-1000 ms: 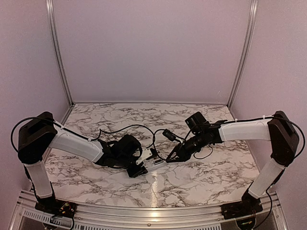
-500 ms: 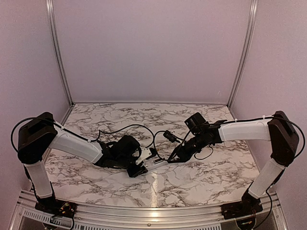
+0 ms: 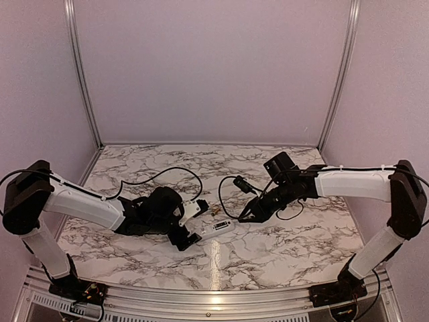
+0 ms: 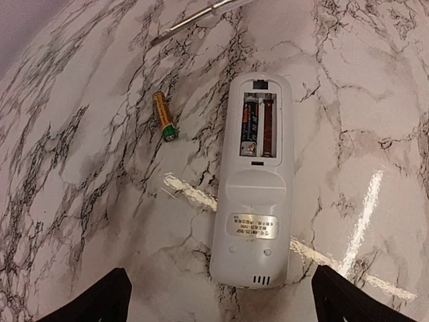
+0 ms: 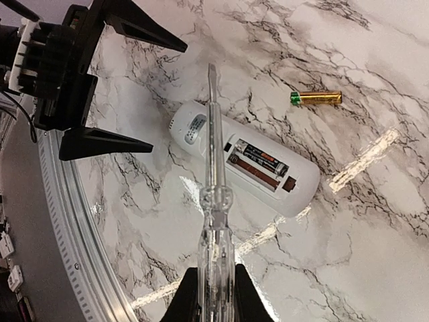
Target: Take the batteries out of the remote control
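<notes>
One loose battery [image 4: 164, 115] lies beside remote control [image 4: 253, 201]; second battery [image 4: 249, 125] seated inside it. Left tool [image 4: 219, 272] released, gaping at remote's end; right tool [image 5: 214, 290] clenched on screwdriver [image 5: 213, 168].

A glossy, marble-patterned tabletop [image 4: 87, 221] throws back streaks of light around a smooth white plastic remote control [image 4: 253, 221] with a shiny silvery label [image 4: 253, 225]. A loose battery [image 4: 164, 115] has a shiny gold wrap. The screwdriver [image 5: 214, 181] pairs a clear plastic handle with a bare metal shaft. The left gripper [image 5: 169, 96] is matt black plastic; the rail [image 5: 80, 255] is brushed metal.
</notes>
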`<state>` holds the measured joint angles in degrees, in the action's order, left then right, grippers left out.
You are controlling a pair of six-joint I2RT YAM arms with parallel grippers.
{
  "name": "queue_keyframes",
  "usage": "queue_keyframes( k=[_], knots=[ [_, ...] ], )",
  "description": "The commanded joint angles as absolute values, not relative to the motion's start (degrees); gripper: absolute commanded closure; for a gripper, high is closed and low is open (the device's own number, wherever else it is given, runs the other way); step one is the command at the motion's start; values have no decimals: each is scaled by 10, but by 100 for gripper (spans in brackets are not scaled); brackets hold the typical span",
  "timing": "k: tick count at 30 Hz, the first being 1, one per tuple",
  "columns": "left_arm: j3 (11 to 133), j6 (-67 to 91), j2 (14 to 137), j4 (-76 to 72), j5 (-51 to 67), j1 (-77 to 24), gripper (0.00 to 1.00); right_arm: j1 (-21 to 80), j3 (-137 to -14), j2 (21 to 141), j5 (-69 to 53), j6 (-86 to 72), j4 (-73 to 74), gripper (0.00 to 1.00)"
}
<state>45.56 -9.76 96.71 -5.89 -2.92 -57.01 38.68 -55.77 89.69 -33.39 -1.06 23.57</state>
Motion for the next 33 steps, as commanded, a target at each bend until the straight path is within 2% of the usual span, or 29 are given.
queue_keyframes(
  k=[1,13,22,33],
  knots=[
    [447,-91,901,-92,-80,-569,1,384,-579,861,-309,-21,261,100],
    [515,-230,756,-25,-127,-569,1,396,-687,824,-290,-16,348,100],
    [615,-375,730,102,-49,-569,3,436,-788,827,-281,-18,431,100],
    [680,-458,754,129,68,-569,12,454,-878,819,-311,-33,495,100]
  ],
)
